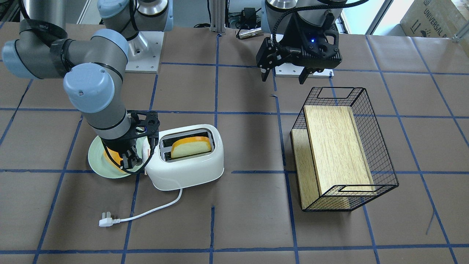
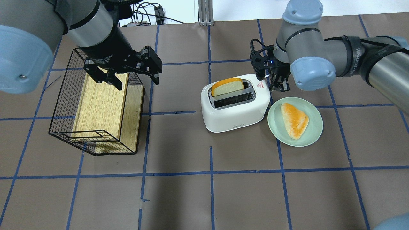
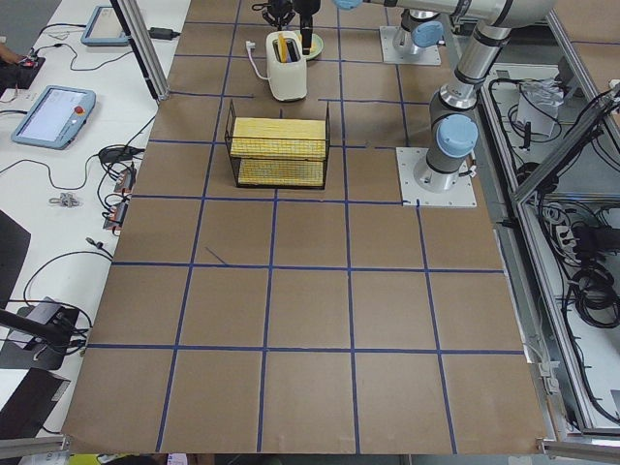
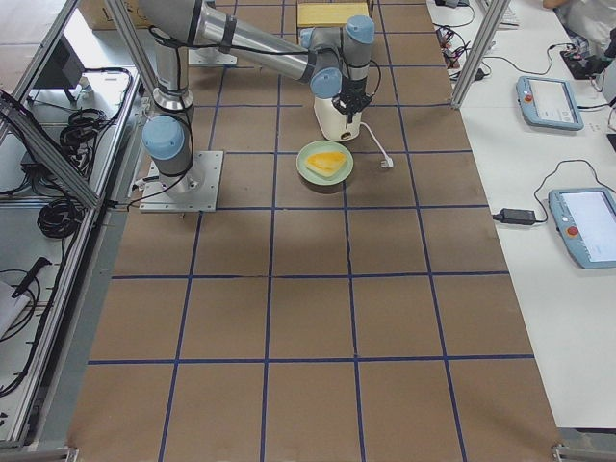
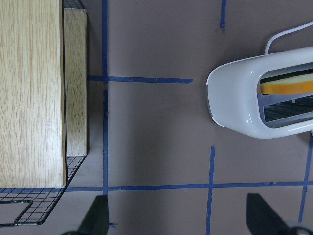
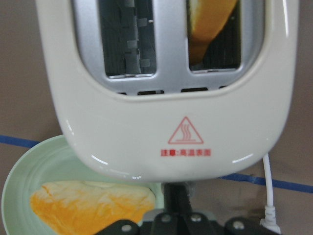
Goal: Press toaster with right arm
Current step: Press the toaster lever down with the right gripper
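Toaster (image 2: 236, 111) mid-table, bread slice (image 2: 227, 87) upright in slot farther from robot | right gripper (image 2: 280, 87) fingers drawn together, empty, at toaster's end nearest green plate (image 2: 314, 127) | left gripper (image 2: 137, 82) spread wide over bare table between wire basket (image 2: 64, 127) and toaster | lever hidden under fingers: push straight down, centred, without tipping toaster or nudging plate.

toaster (image 6: 186, 134) bears a red heat triangle; cardboard box (image 1: 429, 17) reads "universal".
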You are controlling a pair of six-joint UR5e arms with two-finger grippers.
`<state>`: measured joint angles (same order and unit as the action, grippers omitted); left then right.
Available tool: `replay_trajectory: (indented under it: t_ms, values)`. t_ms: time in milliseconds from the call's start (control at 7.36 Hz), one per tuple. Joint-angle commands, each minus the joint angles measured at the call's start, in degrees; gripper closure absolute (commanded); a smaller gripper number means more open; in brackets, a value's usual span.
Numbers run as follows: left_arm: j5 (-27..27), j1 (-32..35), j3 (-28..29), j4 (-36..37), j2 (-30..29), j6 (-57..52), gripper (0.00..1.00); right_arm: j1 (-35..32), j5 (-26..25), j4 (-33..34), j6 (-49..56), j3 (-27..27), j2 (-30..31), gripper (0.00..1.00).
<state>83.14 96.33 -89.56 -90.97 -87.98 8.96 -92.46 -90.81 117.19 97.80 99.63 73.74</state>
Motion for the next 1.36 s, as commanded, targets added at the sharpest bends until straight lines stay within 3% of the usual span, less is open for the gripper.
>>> replay_trajectory:
  t_ms: [0, 679, 1222]
  values:
    - [0.0, 0.0, 0.0, 0.0, 0.0, 0.0, 0.0, 0.1, 0.0, 1.2, 0.1, 0.0, -1.3, 0.92]
    - [0.0, 0.0, 0.0, 0.0, 0.0, 0.0, 0.0, 0.1, 0.6, 3.0, 0.1, 1.0, -2.3, 0.91]
    - [0.0, 0.0, 0.0, 0.0, 0.0, 0.0, 0.0, 0.4, 1.4, 8.2, 0.2, 5.0, -2.2, 0.91]
